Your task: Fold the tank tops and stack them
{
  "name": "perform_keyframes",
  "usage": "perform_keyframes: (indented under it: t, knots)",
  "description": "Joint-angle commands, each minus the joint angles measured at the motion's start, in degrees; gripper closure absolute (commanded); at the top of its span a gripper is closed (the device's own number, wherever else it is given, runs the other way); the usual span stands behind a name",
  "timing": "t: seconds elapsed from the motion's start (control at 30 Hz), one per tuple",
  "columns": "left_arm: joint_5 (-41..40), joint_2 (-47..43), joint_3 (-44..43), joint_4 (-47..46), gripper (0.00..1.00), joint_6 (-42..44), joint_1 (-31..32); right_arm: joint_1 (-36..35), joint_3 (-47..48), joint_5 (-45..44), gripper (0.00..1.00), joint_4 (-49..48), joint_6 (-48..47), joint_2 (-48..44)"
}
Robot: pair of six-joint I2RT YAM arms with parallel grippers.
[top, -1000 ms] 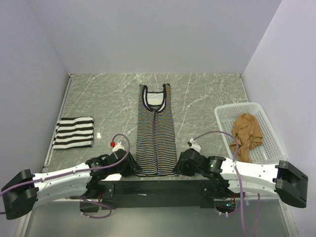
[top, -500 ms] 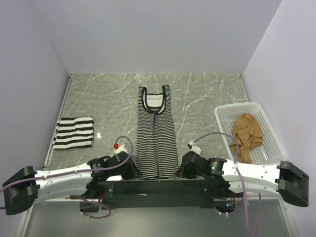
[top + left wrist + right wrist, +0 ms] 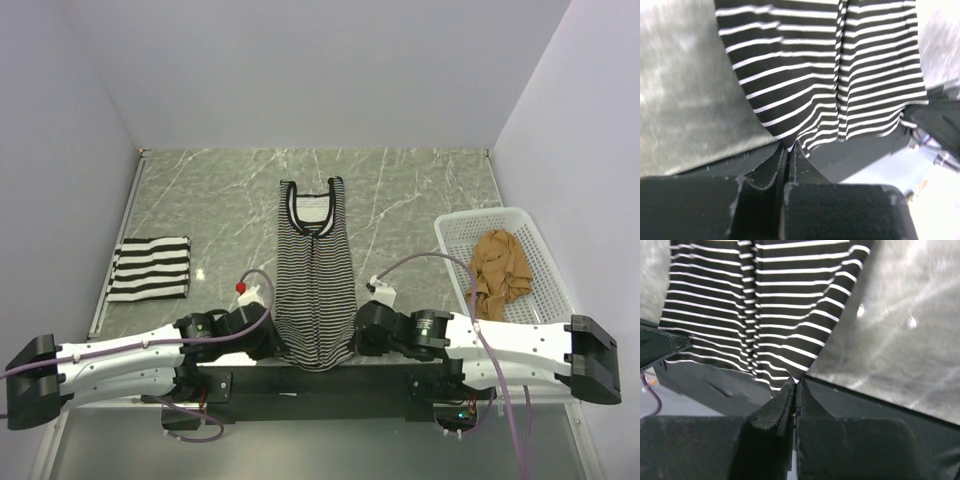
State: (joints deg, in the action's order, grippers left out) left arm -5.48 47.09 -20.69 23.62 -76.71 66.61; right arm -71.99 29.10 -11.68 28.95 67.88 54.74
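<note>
Marble table (image 3: 420, 200): thin-striped top (image 3: 316, 290), bold-striped top (image 3: 150, 268), basket (image 3: 458, 245).

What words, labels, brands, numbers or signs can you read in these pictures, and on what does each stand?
None. The long thin-striped black-trimmed tank top, folded black-and-white striped top, tan-brown top and white plastic mesh basket show no readable text.

White mesh basket (image 3: 458, 238), seemingly plastic, on marbled table's (image 3: 420, 200) right.

- Top view: bright, even overhead light, sharp throughout; shadows faint.
- One small glare spot on the table (image 3: 420, 200), at its left side.
- Wrist views: table smeared and blurred; stripes of the long tank top (image 3: 840, 75) fairly crisp; foreground soft.
- Left wrist: lower-right corner overexposed.
</note>
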Motion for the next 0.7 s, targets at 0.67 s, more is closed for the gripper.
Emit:
perform_keyframes:
  t: [0.67]
  knots:
    - [10.5,22.5,-23.8,-12.5,1.00,21.6,-31.0,28.5,27.2,3.9,1.00,-7.0,-23.8,19.0]
